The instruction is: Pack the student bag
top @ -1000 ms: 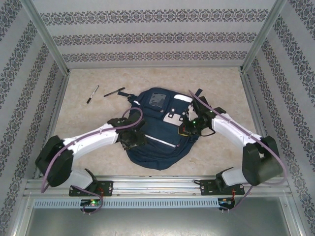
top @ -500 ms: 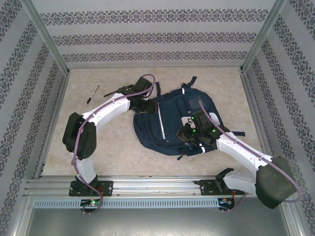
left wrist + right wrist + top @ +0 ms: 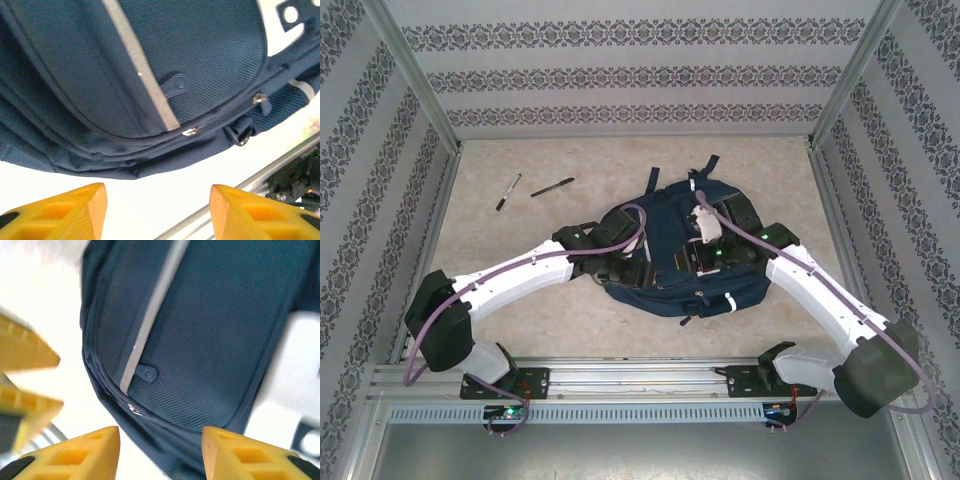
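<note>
The student bag (image 3: 670, 225) is a navy backpack with a thin white stripe, lying flattened mid-table with its straps toward the far side. My left gripper (image 3: 623, 268) hovers at the bag's near-left edge. In the left wrist view its yellow fingers (image 3: 75, 207) stand open over bare table, just off the bag (image 3: 200, 55), and a zipper pull (image 3: 190, 131) shows. My right gripper (image 3: 708, 262) is over the bag's near-right part. In the right wrist view that gripper (image 3: 161, 440) is open above the bag's fabric (image 3: 220, 340), holding nothing.
Two black pens (image 3: 508, 190) (image 3: 552, 186) lie on the table at the far left. The metal rail (image 3: 640, 372) runs along the near edge just in front of the bag. Patterned walls close the table on three sides.
The bag has been turned. My left arm swung back from the bag's far-left corner to its near-left edge. My right gripper has opened and let go.
</note>
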Motion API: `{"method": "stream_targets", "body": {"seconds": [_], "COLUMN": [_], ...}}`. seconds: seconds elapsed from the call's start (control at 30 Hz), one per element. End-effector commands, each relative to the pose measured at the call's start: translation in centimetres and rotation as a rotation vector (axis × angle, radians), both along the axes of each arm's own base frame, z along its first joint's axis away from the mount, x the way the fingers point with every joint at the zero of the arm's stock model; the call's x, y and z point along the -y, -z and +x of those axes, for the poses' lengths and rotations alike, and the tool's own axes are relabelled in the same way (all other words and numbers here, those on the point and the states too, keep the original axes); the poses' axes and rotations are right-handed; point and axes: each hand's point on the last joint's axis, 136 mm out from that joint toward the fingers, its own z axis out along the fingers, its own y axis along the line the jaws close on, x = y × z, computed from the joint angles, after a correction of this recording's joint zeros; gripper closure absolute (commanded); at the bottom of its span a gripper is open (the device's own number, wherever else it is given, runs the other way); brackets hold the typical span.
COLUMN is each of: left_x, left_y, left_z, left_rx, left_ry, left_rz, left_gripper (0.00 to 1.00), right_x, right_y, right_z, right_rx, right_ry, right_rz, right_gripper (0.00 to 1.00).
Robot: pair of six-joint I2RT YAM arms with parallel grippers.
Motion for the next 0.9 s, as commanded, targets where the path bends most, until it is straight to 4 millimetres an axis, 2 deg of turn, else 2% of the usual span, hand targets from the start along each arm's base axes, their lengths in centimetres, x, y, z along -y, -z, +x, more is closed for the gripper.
{"method": "stream_targets", "body": {"seconds": [0.0,0.03,0.13,0.2,0.3,0.4,0.5,0.67,0.73,0.77,0.83,0.87], "left_x": [0.5,1.0,2.2,2.4,2.1,1.6,1.1,1.4,2.0,2.2,2.9,3.1], "left_y": [0.0,0.0,0.1,0.7,1.6,2.1,2.1,1.4,1.2,1.1,0.8,0.7], "left_z": [0.7,0.5,-0.5,-1.2,-1.7,-1.8,-1.9,-1.8,-1.6,-1.6,-1.5,-1.4], "left_rx": [-0.012,-0.03,-0.065,-0.089,-0.103,-0.094,-0.074,-0.046,-0.039,-0.038,-0.042,-0.045], "left_ry": [-0.072,-0.074,-0.069,-0.079,-0.123,-0.142,-0.133,-0.121,-0.117,-0.114,-0.112,-0.114], "left_rz": [-0.069,-0.095,-0.145,-0.161,-0.184,-0.192,-0.17,-0.222,-0.261,-0.277,-0.313,-0.322], "left_gripper": [0.45,0.45,0.45,0.45,0.46,0.48,0.47,0.46,0.45,0.45,0.44,0.44], "right_x": [-0.2,-0.5,-0.3,-0.5,-0.8,-0.6,-0.6,-0.3,-0.4,-0.6,-1.5,-2.0], "right_y": [0.3,1.0,3.6,4.5,5.9,7.5,8.4,9.6,9.3,8.8,7.0,5.9], "right_z": [-0.4,-0.9,-3.9,-3.8,-2.9,-0.5,0.8,1.9,2.4,2.6,2.7,2.7], "right_rx": [0.406,0.483,0.586,0.614,0.625,0.659,0.692,0.769,0.812,0.827,0.865,0.88], "right_ry": [-0.515,-0.642,-1.009,-1.075,-1.154,-1.165,-1.162,-1.129,-1.086,-1.061,-0.992,-0.944], "right_rz": [-0.177,-0.21,-0.256,-0.268,-0.316,-0.48,-0.562,-0.651,-0.661,-0.651,-0.589,-0.537], "right_gripper": [0.5,0.46,0.34,0.35,0.4,0.51,0.62,0.58,0.67,0.74,0.96,1.0]}}
